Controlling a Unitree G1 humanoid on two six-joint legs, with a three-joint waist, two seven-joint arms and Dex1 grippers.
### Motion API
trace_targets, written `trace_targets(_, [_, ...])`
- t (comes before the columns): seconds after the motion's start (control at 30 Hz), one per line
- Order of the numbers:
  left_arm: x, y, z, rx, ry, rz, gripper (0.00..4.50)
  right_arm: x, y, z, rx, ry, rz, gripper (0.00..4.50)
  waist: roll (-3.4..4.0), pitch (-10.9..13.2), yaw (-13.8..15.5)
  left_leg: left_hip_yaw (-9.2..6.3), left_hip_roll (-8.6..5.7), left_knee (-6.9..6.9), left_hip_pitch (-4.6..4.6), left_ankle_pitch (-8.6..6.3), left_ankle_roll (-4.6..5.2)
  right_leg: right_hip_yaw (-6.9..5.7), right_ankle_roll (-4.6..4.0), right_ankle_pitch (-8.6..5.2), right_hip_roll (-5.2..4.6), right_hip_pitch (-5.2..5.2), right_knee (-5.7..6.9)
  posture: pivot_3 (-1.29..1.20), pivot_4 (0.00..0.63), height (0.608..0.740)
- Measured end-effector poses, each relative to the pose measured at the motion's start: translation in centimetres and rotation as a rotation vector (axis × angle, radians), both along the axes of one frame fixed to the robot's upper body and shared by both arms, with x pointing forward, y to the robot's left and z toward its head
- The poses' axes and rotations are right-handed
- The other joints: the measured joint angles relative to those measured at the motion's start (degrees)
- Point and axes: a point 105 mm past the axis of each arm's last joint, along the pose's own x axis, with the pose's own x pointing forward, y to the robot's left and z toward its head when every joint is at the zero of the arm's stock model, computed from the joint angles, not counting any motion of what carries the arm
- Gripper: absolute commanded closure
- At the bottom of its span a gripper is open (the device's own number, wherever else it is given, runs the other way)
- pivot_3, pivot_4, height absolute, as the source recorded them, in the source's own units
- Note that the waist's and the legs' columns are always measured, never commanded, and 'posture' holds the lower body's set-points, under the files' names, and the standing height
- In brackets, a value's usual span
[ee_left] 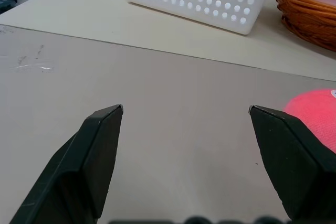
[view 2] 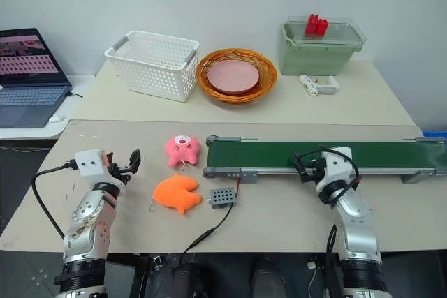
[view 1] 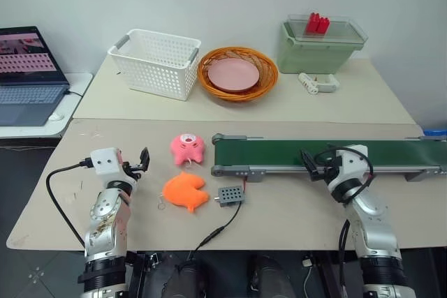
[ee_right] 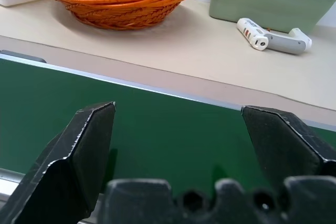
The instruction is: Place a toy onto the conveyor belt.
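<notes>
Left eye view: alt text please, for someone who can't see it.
An orange fish toy lies on the table, beside a pink toy and left of the green conveyor belt. Both claws, left and right, hover open and empty.

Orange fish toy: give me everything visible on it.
The orange fish toy is small, soft-looking and bright orange, with fins and a tail. It lies flat on the table, free of both grippers. A small metal ring lies by its left edge. The pink toy sits just behind it, the small grey box to its right, the conveyor belt beyond. Nothing rests on it.
</notes>
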Motion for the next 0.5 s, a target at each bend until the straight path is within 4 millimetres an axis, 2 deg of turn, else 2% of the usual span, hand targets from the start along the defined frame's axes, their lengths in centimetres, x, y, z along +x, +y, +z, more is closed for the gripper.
trace_targets(0.07, [0.0, 0.0, 0.0, -0.001, 0.000, -0.001, 0.38, 0.0, 0.1, 0.0, 0.000, 0.001, 0.008, 0.00, 0.00, 0.00, 0.00, 0.00, 0.00, 0.00, 0.00, 0.00, 0.00, 0.00, 0.00, 0.00, 0.00, 0.00, 0.00, 0.00, 0.150, 0.740])
trace_targets(0.1, [0.0, 0.0, 0.0, -0.009, 0.002, -0.004, 0.38, -0.4, 1.3, 0.4, -0.019, 0.005, 0.087, 0.00, 0.04, 0.02, 0.00, 0.00, 0.00, 0.00, -0.04, -0.01, 0.01, 0.02, 0.00, 0.00, 0.00, -0.05, 0.00, 0.00, 0.150, 0.740])
trace_targets(0.13, [0.0, 0.1, 0.0, -0.018, 0.001, -0.002, 0.38, -0.7, 2.8, 1.1, -0.044, 0.002, 0.180, 0.00, 0.06, 0.04, -0.04, 0.00, 0.00, -0.01, -0.05, -0.03, 0.06, 0.04, 0.00, 0.00, -0.01, -0.09, 0.01, 0.00, 0.150, 0.740])
trace_targets(0.23, [0.2, -0.5, 0.1, -0.035, -0.009, -0.021, 0.38, -3.8, 10.0, 4.6, -0.144, -0.054, 0.604, 0.00, 0.05, 0.03, -0.46, -0.06, 0.07, -0.05, 0.04, -0.09, 0.15, -0.02, -0.01, -0.01, 0.05, 0.00, 0.01, 0.00, 0.150, 0.740])
trace_targets(0.3, [0.2, -0.6, 0.1, -0.044, -0.011, -0.026, 0.38, -5.1, 11.6, 5.1, -0.189, -0.043, 0.731, 0.00, 0.04, 0.03, -0.26, -0.06, 0.06, -0.02, 0.04, -0.13, 0.22, -0.04, -0.02, -0.02, 0.03, 0.03, -0.01, 0.00, 0.150, 0.740])
trace_targets(0.43, [0.1, -0.4, 0.1, -0.048, -0.010, -0.019, 0.38, -6.2, 12.1, 4.6, -0.232, 0.037, 0.843, 0.00, 0.03, 0.03, 0.43, -0.05, -0.02, 0.06, -0.05, -0.19, 0.32, -0.04, -0.02, -0.01, -0.06, 0.01, -0.06, 0.00, 0.150, 0.740])
trace_targets(0.5, [0.1, -0.4, 0.1, -0.049, -0.010, -0.021, 0.38, -7.5, 13.0, 4.6, -0.259, 0.077, 0.963, 0.00, 0.03, 0.03, 0.38, -0.06, -0.02, 0.06, -0.05, -0.20, 0.33, -0.04, -0.02, 0.00, -0.07, 0.00, -0.07, 0.00, 0.150, 0.740])
